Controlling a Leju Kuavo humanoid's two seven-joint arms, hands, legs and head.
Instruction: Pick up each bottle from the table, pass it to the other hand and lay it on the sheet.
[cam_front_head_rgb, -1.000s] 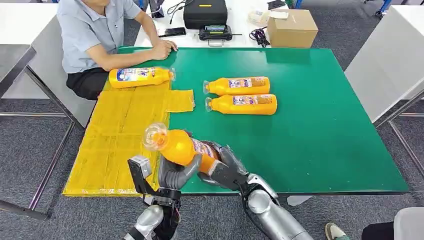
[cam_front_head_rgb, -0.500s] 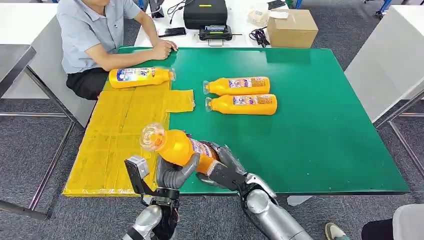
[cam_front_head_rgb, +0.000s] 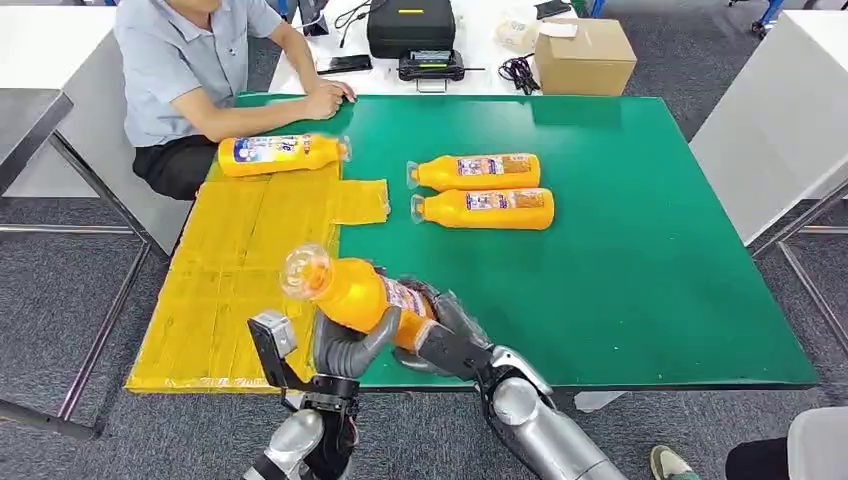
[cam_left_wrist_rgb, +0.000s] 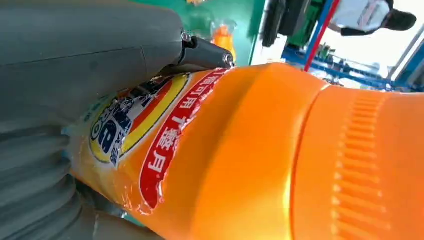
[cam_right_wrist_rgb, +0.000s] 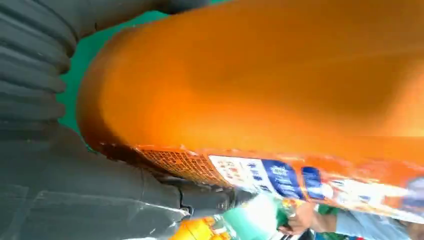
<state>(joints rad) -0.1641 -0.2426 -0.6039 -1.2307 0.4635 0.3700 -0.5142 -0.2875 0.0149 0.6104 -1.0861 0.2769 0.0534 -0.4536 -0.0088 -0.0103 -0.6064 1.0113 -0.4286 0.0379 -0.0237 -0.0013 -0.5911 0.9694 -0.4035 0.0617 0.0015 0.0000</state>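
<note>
An orange bottle (cam_front_head_rgb: 355, 292) with a clear cap hangs above the front edge of the green table (cam_front_head_rgb: 620, 250), cap pointing left over the yellow sheet (cam_front_head_rgb: 240, 260). My left hand (cam_front_head_rgb: 345, 345) grips its middle from below, thumb wrapped over it. My right hand (cam_front_head_rgb: 450, 335) holds its base end. Up close, the bottle (cam_left_wrist_rgb: 260, 160) lies against my left hand (cam_left_wrist_rgb: 75, 60), and the bottle (cam_right_wrist_rgb: 260, 75) lies against my right hand (cam_right_wrist_rgb: 65, 190). Another bottle (cam_front_head_rgb: 280, 154) lies at the sheet's far end. Two more bottles (cam_front_head_rgb: 478, 171) (cam_front_head_rgb: 485, 208) lie side by side on the green surface.
A person (cam_front_head_rgb: 190, 70) sits at the far left corner with a hand resting on the table edge. Behind the table stand a black case (cam_front_head_rgb: 410, 25) and a cardboard box (cam_front_head_rgb: 585, 55). Grey carpet surrounds the table.
The held bottle and both hands have drifted slightly to the left. The other bottles and the person have not moved.
</note>
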